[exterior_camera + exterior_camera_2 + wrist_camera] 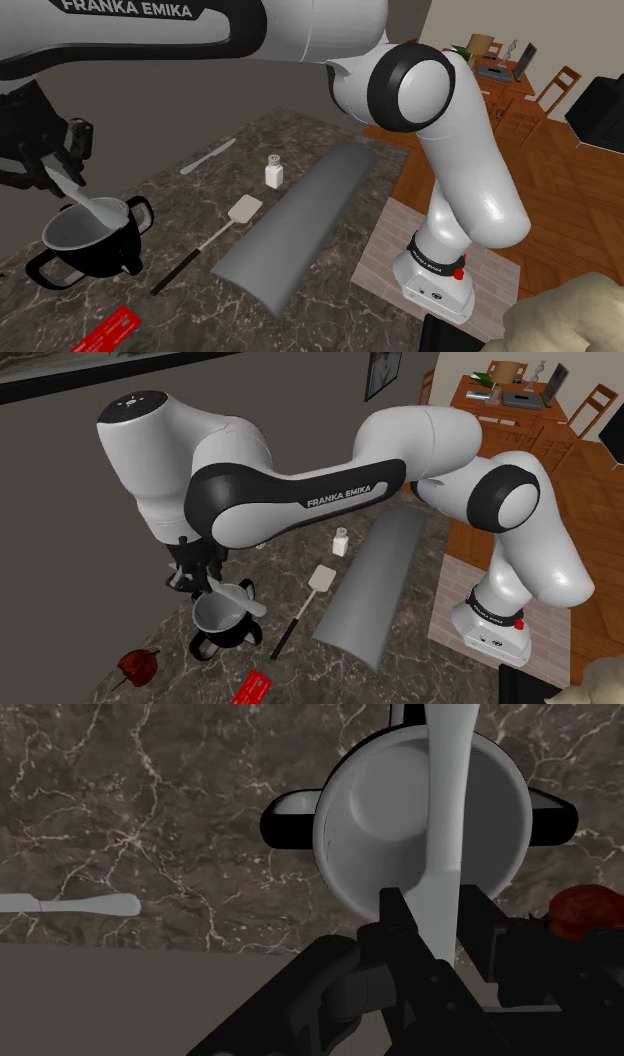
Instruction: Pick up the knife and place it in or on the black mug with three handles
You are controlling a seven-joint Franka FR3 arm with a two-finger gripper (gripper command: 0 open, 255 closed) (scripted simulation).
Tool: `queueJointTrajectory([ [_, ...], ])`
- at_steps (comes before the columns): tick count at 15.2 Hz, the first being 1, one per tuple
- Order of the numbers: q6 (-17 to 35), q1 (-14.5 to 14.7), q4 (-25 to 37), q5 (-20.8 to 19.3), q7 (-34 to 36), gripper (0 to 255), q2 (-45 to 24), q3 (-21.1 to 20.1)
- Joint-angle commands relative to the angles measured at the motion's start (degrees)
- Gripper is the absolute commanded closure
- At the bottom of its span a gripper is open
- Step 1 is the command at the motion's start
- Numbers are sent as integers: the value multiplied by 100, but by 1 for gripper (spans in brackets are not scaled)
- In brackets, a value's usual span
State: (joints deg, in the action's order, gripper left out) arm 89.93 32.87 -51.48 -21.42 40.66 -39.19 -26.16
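A black mug with a pale grey inside and several handles stands on the dark marble counter near the shoulder view's left edge. My black gripper hangs just above it, shut on a pale grey knife. The knife slants down so that its far end lies over the mug's opening. The second exterior view shows the gripper, the knife and the mug the same way. In the wrist view the knife runs from my gripper straight across the mug's mouth.
A second pale knife lies farther back on the counter. A spatula, a small shaker and a long grey rounded block lie toward the stand. A red card and a red round thing lie near the mug.
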Motion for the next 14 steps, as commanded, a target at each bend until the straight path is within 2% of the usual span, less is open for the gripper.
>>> queueJointTrajectory([
  [1,82,18,-40,-15,40,255,-48,7],
  [9,824,-208,-1011,17,175,255,140,-24],
  [14,1105,-271,-1328,11,225,255,163,-23],
])
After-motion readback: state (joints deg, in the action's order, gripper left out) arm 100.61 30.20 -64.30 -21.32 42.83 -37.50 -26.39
